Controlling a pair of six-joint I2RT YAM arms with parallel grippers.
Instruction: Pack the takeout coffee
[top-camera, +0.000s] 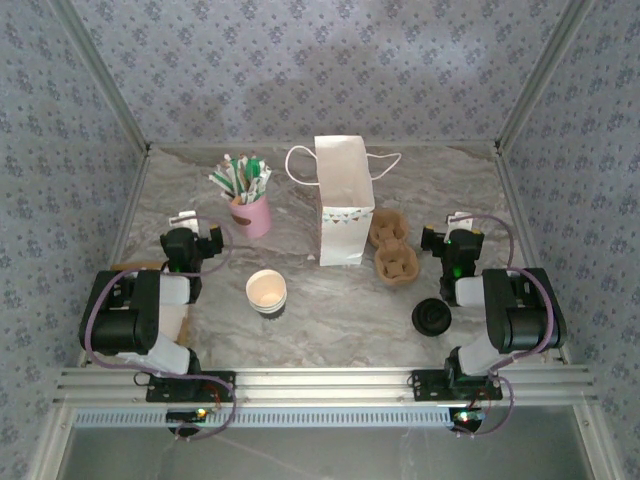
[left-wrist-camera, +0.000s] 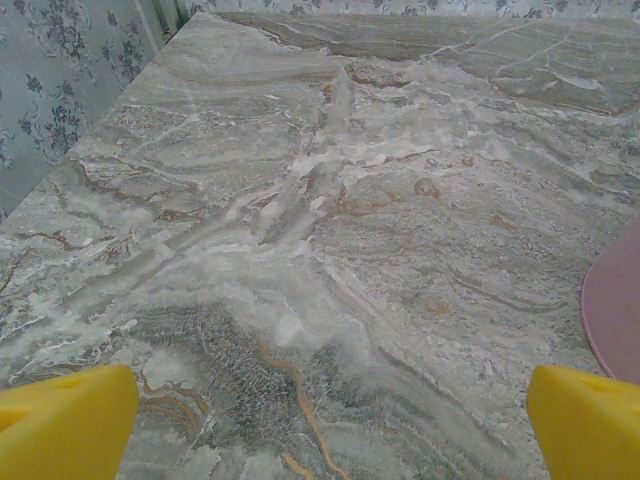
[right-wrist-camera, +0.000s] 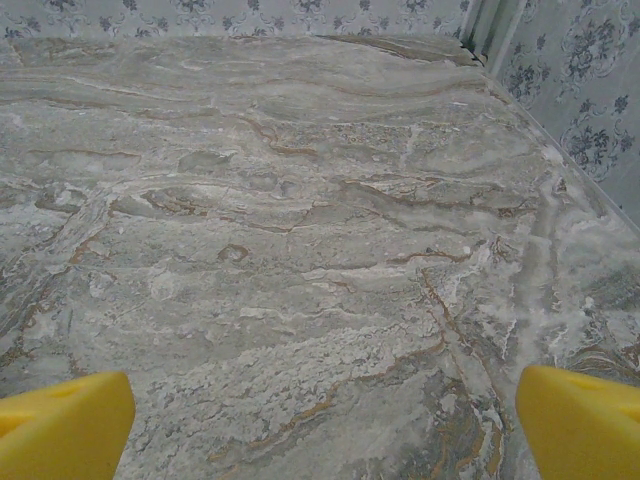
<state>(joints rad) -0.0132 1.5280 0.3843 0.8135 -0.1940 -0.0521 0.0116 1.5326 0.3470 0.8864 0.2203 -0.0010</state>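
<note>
With my left pincer (top-camera: 195, 232) and right pincer (top-camera: 452, 228) both spread wide and empty, I should grip the open coffee cup (top-camera: 266, 291), right of and nearer me than the left one, gently by its wall, then fetch the black lid (top-camera: 431, 317) a little nearer me than the right.

Grey marble table (top-camera: 340, 295) w/ floral wallpaper walls (top-camera: 320, 70).

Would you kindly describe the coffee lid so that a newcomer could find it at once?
Start at the white paper bag standing mid-table. Come toward the near right, past the brown cardboard cup carrier, to the lid lying beside the right arm. It is the only round black item on the marble table, unlike the open cream-white paper cup further left.
</note>
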